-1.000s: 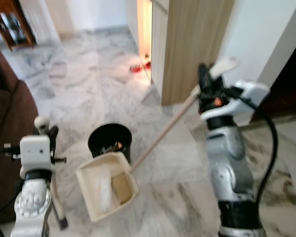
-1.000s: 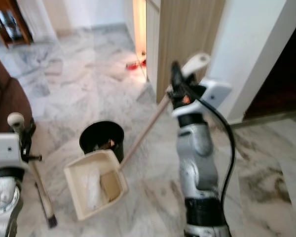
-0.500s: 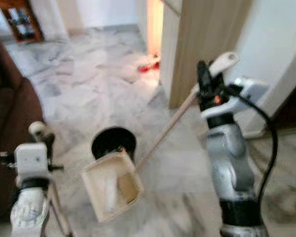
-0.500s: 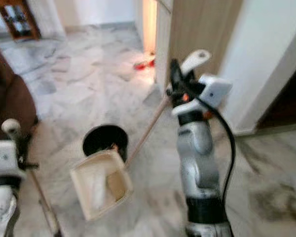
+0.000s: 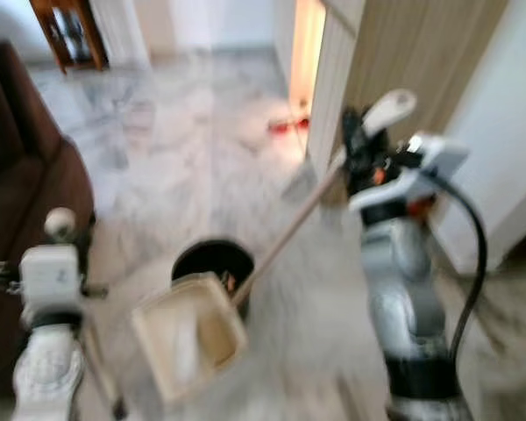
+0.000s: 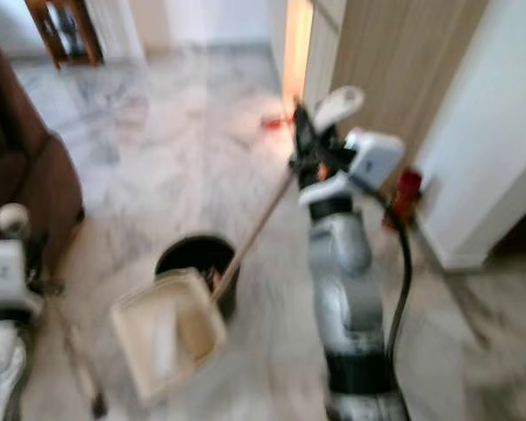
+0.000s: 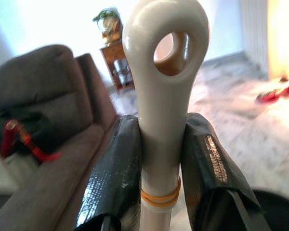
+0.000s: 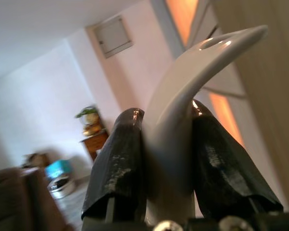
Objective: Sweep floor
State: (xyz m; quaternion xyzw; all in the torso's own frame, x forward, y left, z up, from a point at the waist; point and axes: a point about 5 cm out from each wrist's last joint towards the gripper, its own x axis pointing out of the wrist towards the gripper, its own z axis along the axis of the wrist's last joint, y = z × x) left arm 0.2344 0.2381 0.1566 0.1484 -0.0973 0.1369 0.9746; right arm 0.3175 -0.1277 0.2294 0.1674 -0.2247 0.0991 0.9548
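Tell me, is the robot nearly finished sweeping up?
Looks close. Done: something pale already lies in the cream dustpan. In hand: the right pincer grips the dustpan's long handle, holding the pan at the black bin; the left pincer grips the broom handle. Left: emptying the pan into the bin. The pictures are too blurred to judge the floor.

Dustpan held up and bin on the floor ahead, between the two arms

The dustpan is held nearest the robot, its rear edge against the bin just behind it; its long handle slants up to the right gripper, whose fingers clamp its top end. The left gripper grips a broom handle at far left, beside a sofa. A wooden partition stands behind the right arm; a side table is far back left.
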